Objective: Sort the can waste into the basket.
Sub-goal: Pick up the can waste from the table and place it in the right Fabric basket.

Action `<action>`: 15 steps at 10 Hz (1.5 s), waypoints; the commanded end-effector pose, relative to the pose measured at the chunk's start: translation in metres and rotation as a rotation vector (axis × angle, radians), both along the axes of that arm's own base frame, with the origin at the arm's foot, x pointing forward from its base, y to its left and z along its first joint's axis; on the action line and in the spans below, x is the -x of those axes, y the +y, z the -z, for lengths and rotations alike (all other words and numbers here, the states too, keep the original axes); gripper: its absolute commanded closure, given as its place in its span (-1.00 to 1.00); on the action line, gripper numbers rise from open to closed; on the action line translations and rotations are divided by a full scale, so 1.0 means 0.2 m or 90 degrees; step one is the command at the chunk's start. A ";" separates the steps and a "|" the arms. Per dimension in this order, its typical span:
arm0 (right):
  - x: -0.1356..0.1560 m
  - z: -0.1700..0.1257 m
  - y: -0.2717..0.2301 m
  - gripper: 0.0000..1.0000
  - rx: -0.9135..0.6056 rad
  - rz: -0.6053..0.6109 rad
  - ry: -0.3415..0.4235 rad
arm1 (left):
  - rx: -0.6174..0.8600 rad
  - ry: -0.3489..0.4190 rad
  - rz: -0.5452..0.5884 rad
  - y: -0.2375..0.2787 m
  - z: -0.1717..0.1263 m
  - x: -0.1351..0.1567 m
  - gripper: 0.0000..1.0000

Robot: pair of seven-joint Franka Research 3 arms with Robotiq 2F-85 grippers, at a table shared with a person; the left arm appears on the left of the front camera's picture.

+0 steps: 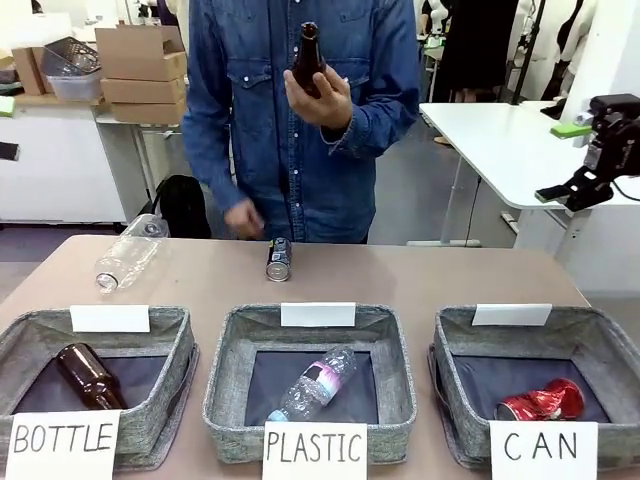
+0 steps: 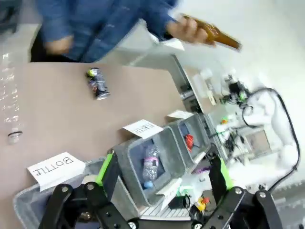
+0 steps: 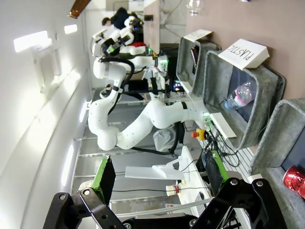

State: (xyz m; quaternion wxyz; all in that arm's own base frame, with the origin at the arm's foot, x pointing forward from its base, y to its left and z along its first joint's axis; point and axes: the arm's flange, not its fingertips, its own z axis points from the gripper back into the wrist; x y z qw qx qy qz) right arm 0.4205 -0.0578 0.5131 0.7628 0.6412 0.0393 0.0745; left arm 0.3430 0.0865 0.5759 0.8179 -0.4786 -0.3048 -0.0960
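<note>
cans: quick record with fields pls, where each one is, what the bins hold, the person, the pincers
dark can: on the table, far middle, outside every bin
crushed red can: inside the CAN basket
PLASTIC bin: one labelled plastic bottle
BOTTLE bin: one brown glass bottle
loose clear bottle: on the table, far left
person: raised hand holds another brown bottle, the held bottle
left pincer: open, empty
right pincer: open, empty
</note>
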 end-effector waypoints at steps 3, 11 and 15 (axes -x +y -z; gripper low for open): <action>0.00 -0.01 -0.01 -1.00 0.000 -0.011 -0.012 | -0.004 0.006 -0.002 -0.01 0.01 -0.01 -1.00; 0.00 -0.01 -0.01 -1.00 0.000 -0.011 -0.012 | 0.115 -0.034 0.010 0.74 -0.29 0.27 -1.00; 0.00 -0.01 -0.01 -1.00 0.000 -0.011 -0.012 | 0.109 -0.021 0.044 0.64 -0.26 0.21 -1.00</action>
